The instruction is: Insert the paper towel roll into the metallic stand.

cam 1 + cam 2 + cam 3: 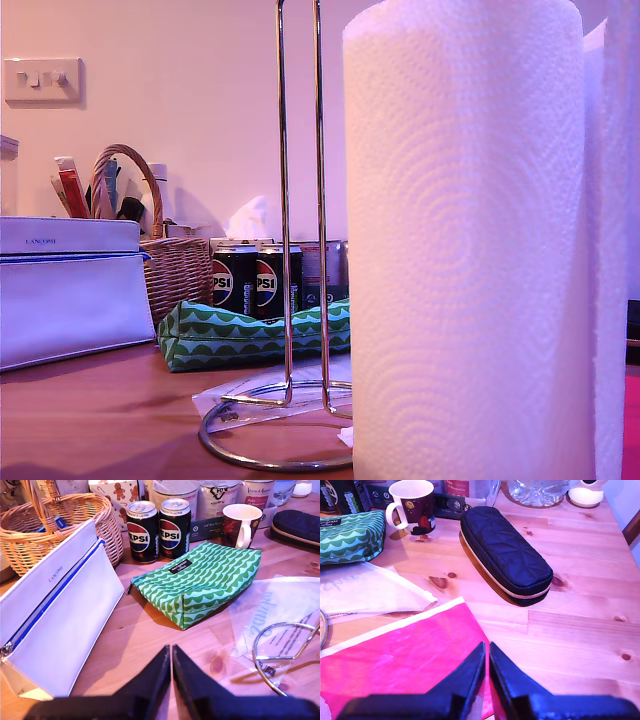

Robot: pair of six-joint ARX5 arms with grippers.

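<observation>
With the paper towel roll [465, 240] standing on the counter [90, 420] just right of the empty metallic stand [298, 250] in the exterior view, both the first pincer [171, 655] and second pincer [486, 652] hover clenched and empty, so grasping the roll likely comes next.

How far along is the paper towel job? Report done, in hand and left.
Done: nothing yet. The paper towel roll stands upright on the table beside the metallic stand, whose upright loop is bare.
In hand: nothing. My first gripper and my second gripper are both shut and hold nothing above the tabletop.
Left: grasp the roll, lift it over the loop and lower it onto the ring base.
</observation>
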